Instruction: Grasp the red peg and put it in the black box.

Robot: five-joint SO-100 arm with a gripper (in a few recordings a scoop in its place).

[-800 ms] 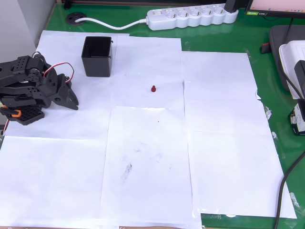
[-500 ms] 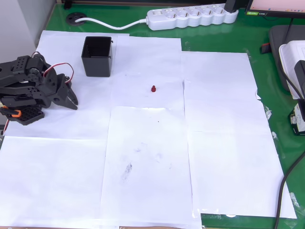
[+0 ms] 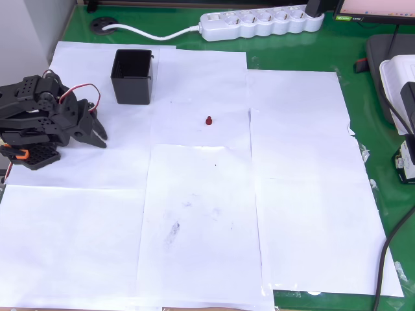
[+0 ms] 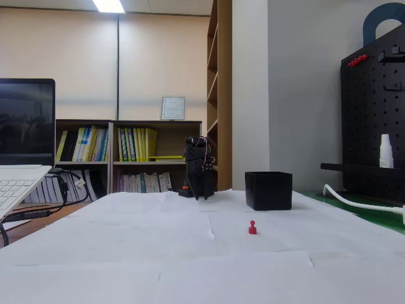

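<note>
The bench (image 3: 305,58), green at its edges, is covered over most of its top with white paper sheets (image 3: 194,214); nothing on it has been disturbed over the last moments, and every place below is given from the black box.

The arm (image 3: 39,120) is folded low to the left of the black box in the overhead view, and slightly nearer the camera's bottom edge; only a very small shift is seen in it against the pictures of a moment ago, the tip having drifted a little and then come back, so no real approach has been begun.

The black box (image 3: 133,76) stands upright and open-topped on the paper, unmoved; in the fixed view the black box (image 4: 269,190) is seen just right of the arm, with nothing visible inside from that low angle.

The gripper (image 3: 97,135) is held just below and left of the box in the overhead view, with nothing between its fingers; whether it is wide or narrow cannot be told from these pictures.

The red peg (image 3: 209,120) lies on the paper well to the right of the box and somewhat below it in the overhead view, unmoved; in the fixed view the red peg (image 4: 252,227) stands upright in front of the box, nearer the camera.

The task is therefore judged to be at its very start; the reach across to the peg has not yet been made.
</note>
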